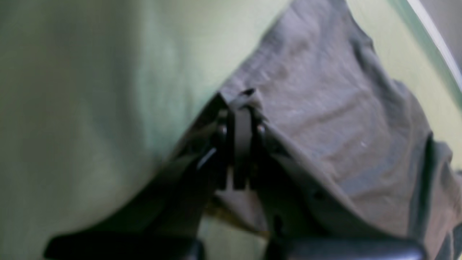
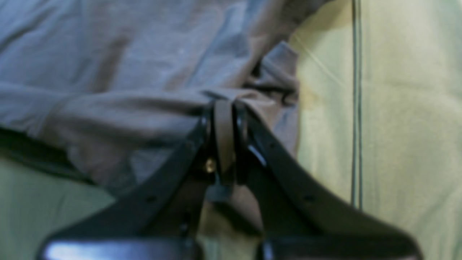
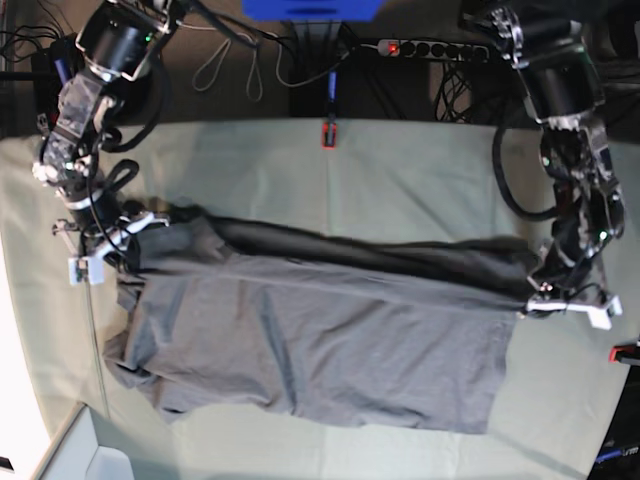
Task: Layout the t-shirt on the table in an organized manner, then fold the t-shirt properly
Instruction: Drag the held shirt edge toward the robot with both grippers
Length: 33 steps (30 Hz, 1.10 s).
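The dark grey t-shirt (image 3: 320,340) lies stretched sideways across the pale green table (image 3: 400,170), its far edge pulled taut between both arms. At the shirt's right end, my left gripper (image 3: 530,298) is shut on the cloth. The left wrist view shows that gripper (image 1: 240,103) pinching a fold at the edge of the t-shirt (image 1: 325,108), above the table (image 1: 90,108). My right gripper (image 3: 135,232) holds the shirt's left end. In the right wrist view, the gripper (image 2: 224,103) is shut on a bunched fold of the t-shirt (image 2: 126,47), beside the bare table (image 2: 408,108).
A red clamp (image 3: 327,133) sits at the table's far edge and another (image 3: 625,352) at the right edge. Behind the table are a power strip (image 3: 430,47) and cables. A white box (image 3: 90,460) stands at the near left corner.
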{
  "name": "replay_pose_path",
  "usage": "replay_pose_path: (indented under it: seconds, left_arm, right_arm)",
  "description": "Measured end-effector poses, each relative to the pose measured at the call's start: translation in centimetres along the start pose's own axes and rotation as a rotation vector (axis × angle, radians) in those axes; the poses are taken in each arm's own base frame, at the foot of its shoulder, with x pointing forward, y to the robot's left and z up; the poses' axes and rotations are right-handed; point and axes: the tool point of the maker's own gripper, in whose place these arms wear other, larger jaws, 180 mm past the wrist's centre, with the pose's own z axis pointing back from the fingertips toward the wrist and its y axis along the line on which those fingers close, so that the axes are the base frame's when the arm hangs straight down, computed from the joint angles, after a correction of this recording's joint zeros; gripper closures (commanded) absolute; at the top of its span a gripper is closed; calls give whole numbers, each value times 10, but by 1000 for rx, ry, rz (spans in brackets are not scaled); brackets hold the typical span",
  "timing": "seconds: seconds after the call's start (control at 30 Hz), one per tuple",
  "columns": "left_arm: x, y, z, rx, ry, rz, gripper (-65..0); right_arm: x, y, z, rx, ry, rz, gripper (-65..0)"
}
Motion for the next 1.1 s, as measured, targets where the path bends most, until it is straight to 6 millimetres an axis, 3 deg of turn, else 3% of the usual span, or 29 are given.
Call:
replay_pose_path:
  seconds: [0.13,0.23,0.33,0.47,0.6,0.7,0.87,0.97,1.1]
  left_arm:
    - [-6,-4,-11,-2,38,15,-25]
    - [-3,-2,-11,3,39,2,-142]
    - [2,2,-11,13,42,-22,-253]
    - [-6,0,-11,7,60,-18,-256]
    - [-4,1,-10,9,58,-17,-297]
    - [-18,12,-6,20,72,-17,-330]
    - [-69,45,5,91,178,-20,-336]
    - [-66,50,0,96,117,-11,-336]
    - [-77,61,-8,118,101,2,-336]
  right_arm:
    - [17,0,-16,10,-25,-22,0]
    - [27,-6,-21,1,-33,3,-53]
    - [23,-15,-19,-18,-12,29,-129]
    - [18,-14,-17,-16,0,26,-245]
    - [16,-27,-12,-55,-13,-14,-306]
    - [4,-44,-1,-103,-1,-50,-314]
    - [-30,-55,18,-136,61,-63,-314]
    - [-47,-54,26,-137,99,-63,-314]
    - [-54,-54,29,-136,112,-63,-314]
